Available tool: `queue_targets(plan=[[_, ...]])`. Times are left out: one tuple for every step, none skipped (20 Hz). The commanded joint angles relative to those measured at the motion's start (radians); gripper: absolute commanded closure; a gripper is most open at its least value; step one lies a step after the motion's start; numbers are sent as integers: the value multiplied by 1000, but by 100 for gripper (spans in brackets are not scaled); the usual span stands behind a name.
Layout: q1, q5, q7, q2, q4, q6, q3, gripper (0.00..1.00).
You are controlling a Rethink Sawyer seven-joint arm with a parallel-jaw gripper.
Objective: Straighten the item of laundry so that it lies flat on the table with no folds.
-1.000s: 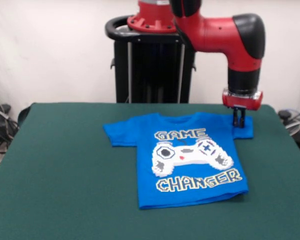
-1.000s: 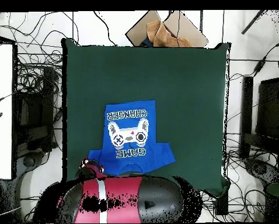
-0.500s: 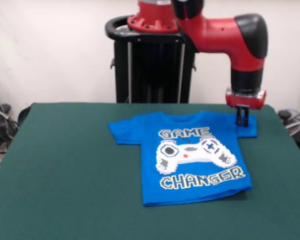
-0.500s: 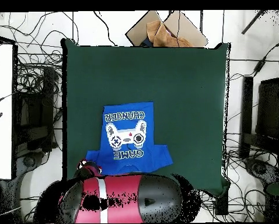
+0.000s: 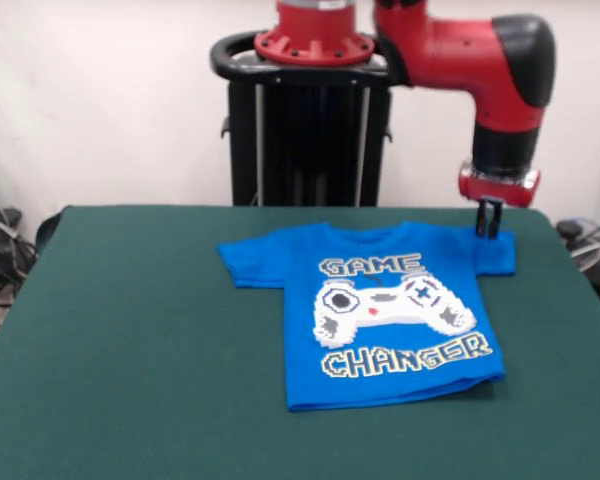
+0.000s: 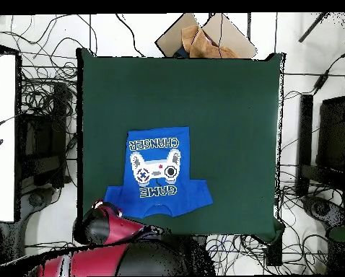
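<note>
The item of laundry (image 5: 380,310), a bright blue T-shirt with a game controller print and the words "GAME CHANGER", lies spread print-up on the dark green table (image 5: 130,350), right of the middle. Both sleeves are spread out. The hem's right corner curls slightly and casts a shadow. My gripper (image 5: 489,230) hangs from the red arm just over the far edge of the right sleeve (image 5: 495,255), its tips at or barely above the cloth. In the overhead view the shirt (image 6: 159,173) lies near the table's (image 6: 226,108) bottom edge, and the arm (image 6: 110,216) covers the gripper.
The black pedestal (image 5: 310,130) stands behind the table. A cardboard box (image 6: 204,36) sits off the far edge in the overhead view. Cables (image 6: 45,108) and equipment ring the table on all sides.
The gripper dragged the right sleeve rightward and away from the camera, shifting the whole shirt that way. It has since risen and the sleeve lies flat.
</note>
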Motion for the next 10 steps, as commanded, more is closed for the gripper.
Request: queue_targets(plan=[[192, 136, 160, -195, -141, 474, -262, 100], [208, 108, 176, -208, -161, 521, -292, 100], [234, 92, 190, -211, -179, 545, -327, 100], [237, 82, 205, -211, -182, 541, -333, 100], [252, 77, 219, -208, -187, 534, -349, 100], [241, 76, 219, -205, -183, 500, -342, 100], [230, 74, 223, -204, -176, 466, -329, 100], [234, 69, 222, -197, -184, 441, -343, 100], [238, 67, 224, -194, -189, 409, -353, 100], [235, 62, 225, -189, -193, 379, -360, 100]])
